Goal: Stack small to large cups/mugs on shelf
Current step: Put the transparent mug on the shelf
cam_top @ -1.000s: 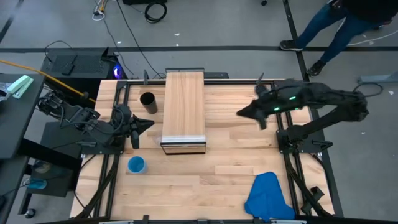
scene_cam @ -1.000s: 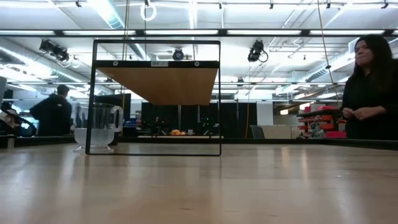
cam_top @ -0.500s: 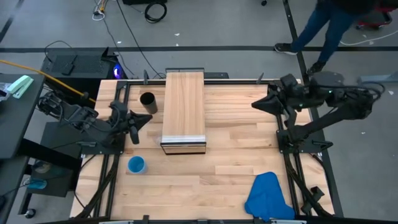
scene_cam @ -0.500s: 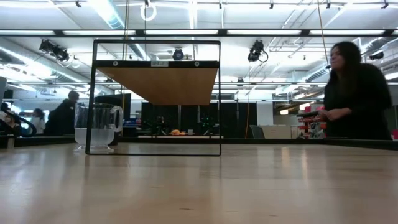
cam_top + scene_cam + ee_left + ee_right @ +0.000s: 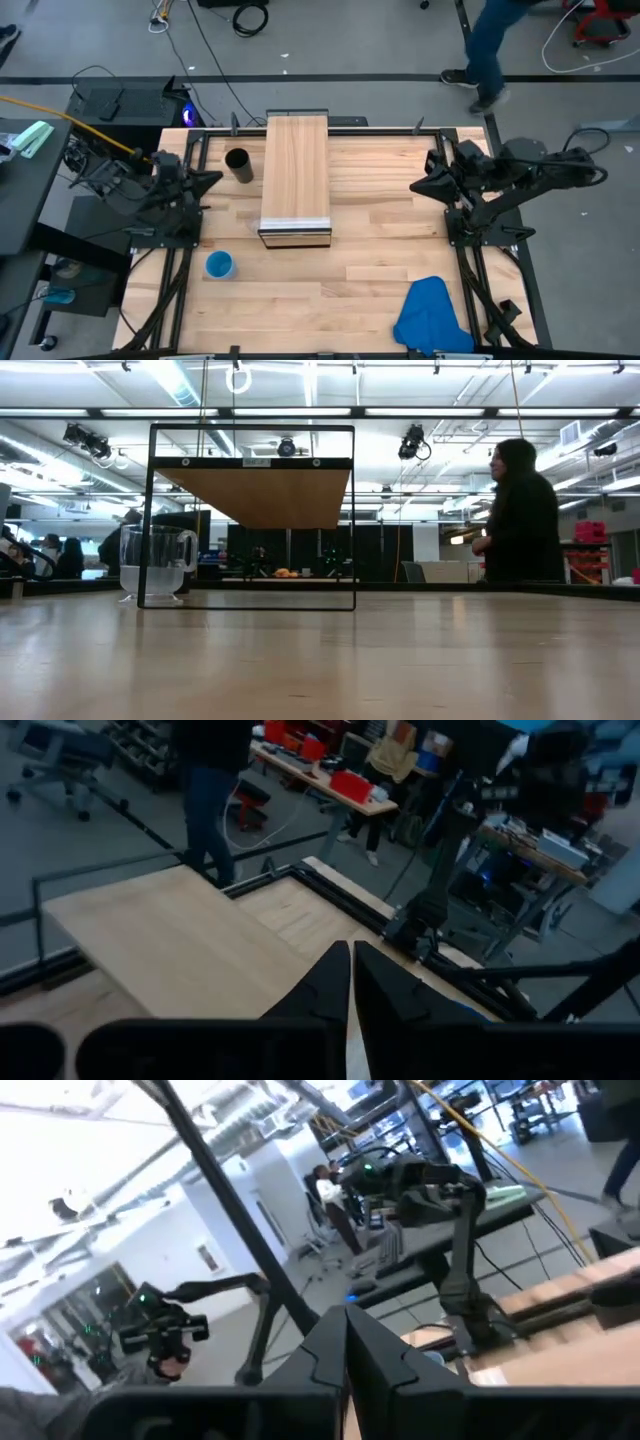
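Note:
The black cup (image 5: 237, 163) stands upright on the table left of the shelf (image 5: 296, 175), a light-wood board on a dark frame (image 5: 250, 495). Near the table's near-left corner, the blue cup (image 5: 219, 265) stands open end up. The clear glass mug (image 5: 157, 565) stands on the table by the shelf frame's leg in the low view; the high view does not show it. My left gripper (image 5: 215, 178) (image 5: 351, 982) is shut, at the table's left edge near the black cup. My right gripper (image 5: 415, 186) (image 5: 346, 1342) is shut, over the table's right part. Neither touches anything.
A crumpled blue cloth (image 5: 432, 315) lies at the table's near-right corner. Bare tabletop (image 5: 380, 240) stretches between the shelf and the right arm. A person (image 5: 520, 515) walks past beyond the far edge.
My left gripper has drawn back from beside the shelf toward the table's left edge. My right gripper has pulled back toward the right edge, first swinging toward the far side, then coming nearer. The person behind the table has walked along it. The cups have stayed put.

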You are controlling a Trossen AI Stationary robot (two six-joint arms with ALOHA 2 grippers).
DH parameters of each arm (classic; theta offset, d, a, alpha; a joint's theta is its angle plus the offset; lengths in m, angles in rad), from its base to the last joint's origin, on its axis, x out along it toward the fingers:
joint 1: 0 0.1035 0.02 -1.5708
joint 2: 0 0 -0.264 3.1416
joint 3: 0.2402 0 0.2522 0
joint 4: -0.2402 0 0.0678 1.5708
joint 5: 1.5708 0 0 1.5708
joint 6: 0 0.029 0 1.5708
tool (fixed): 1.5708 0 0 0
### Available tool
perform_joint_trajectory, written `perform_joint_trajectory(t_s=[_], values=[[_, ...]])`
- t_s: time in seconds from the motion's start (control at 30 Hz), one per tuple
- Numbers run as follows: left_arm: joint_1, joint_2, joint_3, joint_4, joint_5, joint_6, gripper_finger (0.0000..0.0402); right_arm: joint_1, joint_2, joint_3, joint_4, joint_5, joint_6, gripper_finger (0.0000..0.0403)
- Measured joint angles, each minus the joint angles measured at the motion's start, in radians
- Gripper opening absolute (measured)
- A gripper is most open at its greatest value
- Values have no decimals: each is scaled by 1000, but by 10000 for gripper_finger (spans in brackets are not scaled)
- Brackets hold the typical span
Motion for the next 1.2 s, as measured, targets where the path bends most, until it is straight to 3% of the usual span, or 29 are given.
perform_joint_trajectory(t_s=[0.27,0.43,0.53,0.83,1.2], values=[[-25,-22,0,-315,-75,-325,26,-1,-126,-175,85,13,58,16],[-25,-2,-1,-549,-73,-632,18,-1,-143,-223,84,27,90,16],[-25,3,-1,-613,-65,-729,16,-1,-138,-234,84,27,95,16],[-49,-23,-2,-658,-22,-720,26,-1,-141,-238,84,27,116,16],[-174,-171,-2,-651,-208,-636,19,-1,-139,-238,84,33,131,16]])
